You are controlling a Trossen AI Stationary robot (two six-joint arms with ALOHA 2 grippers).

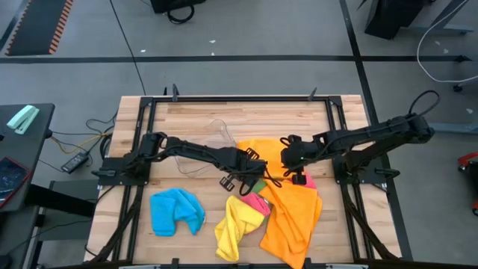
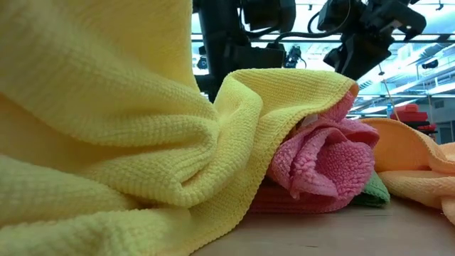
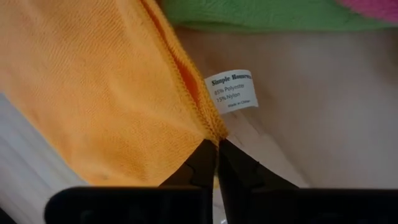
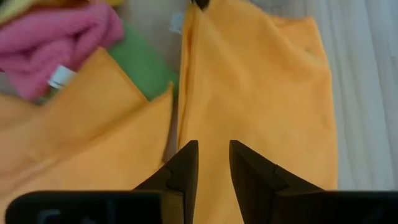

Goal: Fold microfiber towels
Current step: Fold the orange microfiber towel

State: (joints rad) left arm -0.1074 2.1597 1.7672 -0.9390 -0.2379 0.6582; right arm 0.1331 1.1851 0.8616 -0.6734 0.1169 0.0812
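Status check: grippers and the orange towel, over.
Left gripper shut on orange towel corner, by its label. Right gripper open above the orange cloth, holding nothing. Pink towel, green towel crowd alongside.

Lab, framed workbench [image 1: 239,112], taped concrete floor [image 1: 246,45]

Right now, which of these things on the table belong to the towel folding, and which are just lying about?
Part of the job: orange towel, yellow towel, blue towel, pink towel, green towel.

Just lying about: clear plastic tub.
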